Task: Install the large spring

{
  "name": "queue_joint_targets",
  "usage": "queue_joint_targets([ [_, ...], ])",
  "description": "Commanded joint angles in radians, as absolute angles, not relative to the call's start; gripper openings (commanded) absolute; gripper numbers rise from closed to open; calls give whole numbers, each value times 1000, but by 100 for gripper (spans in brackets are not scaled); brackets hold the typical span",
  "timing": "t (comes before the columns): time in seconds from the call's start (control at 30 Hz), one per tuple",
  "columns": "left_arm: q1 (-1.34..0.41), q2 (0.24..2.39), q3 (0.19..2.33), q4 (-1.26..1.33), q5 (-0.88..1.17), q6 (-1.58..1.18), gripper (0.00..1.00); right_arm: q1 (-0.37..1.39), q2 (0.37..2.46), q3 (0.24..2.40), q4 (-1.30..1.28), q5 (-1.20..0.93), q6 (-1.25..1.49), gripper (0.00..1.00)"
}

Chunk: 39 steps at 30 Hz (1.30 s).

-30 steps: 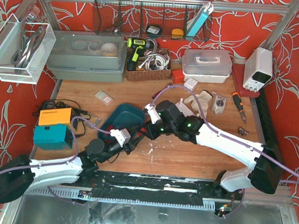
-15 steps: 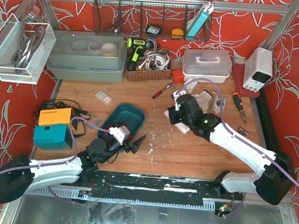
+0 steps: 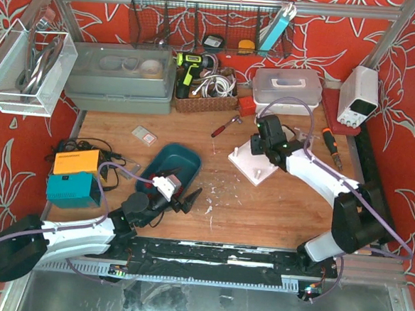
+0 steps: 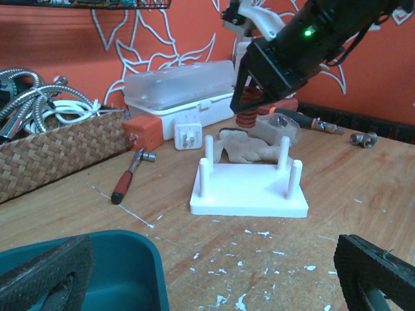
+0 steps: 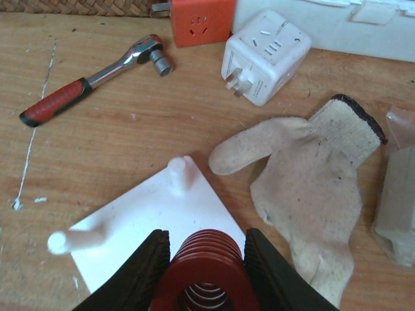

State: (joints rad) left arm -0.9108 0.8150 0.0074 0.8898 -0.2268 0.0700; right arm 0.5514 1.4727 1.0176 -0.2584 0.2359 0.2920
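Observation:
My right gripper (image 5: pixel 205 238) is shut on the large red spring (image 5: pixel 207 262), gripping its coils from both sides with the open end facing the camera. It hangs over the far edge of a white base plate (image 5: pixel 146 223) with upright pegs. The left wrist view shows the spring (image 4: pixel 246 122) below the right gripper's fingers, just behind the plate (image 4: pixel 249 194). From above, the right gripper (image 3: pixel 261 146) is at the plate's (image 3: pixel 251 166) back corner. My left gripper (image 3: pixel 186 200) stands wide open and empty beside the teal tray, its fingertips (image 4: pixel 45 275) at the frame's lower corners.
A teal tray (image 3: pixel 170 165) lies at my left gripper. A red-handled ratchet (image 5: pixel 91 81), a white plug adapter (image 5: pixel 264 55), an orange adapter (image 5: pixel 202 19) and a work glove (image 5: pixel 311 188) lie behind the plate. A wicker basket (image 4: pixel 58 152) and a clear box (image 3: pixel 287 90) stand at the back.
The two grippers were together by the teal tray. My left gripper opened and stayed; my right arm swung back and right with the spring to the white plate.

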Motion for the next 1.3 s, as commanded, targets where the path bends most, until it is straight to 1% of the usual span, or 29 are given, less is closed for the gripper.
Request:
queue_joint_targets([
  [0.0,-914,818,20,898,-239,71,100,527,1534,1103,-193,205,278,0],
  [0.23,-914,819,22,895,-240,72,100,511,1653,1199,-193,168,272,0],
  [0.43,-915,816,22,896,-238,71,100,498,1708,1239,-204,157,270,0],
  [0.93,-915,821,27,891,-233,71,100,477,1791,1271,-222,94,296,0],
  [1.27,-914,820,28,889,-233,74,100,476,1784,1266,-239,101,299,0],
])
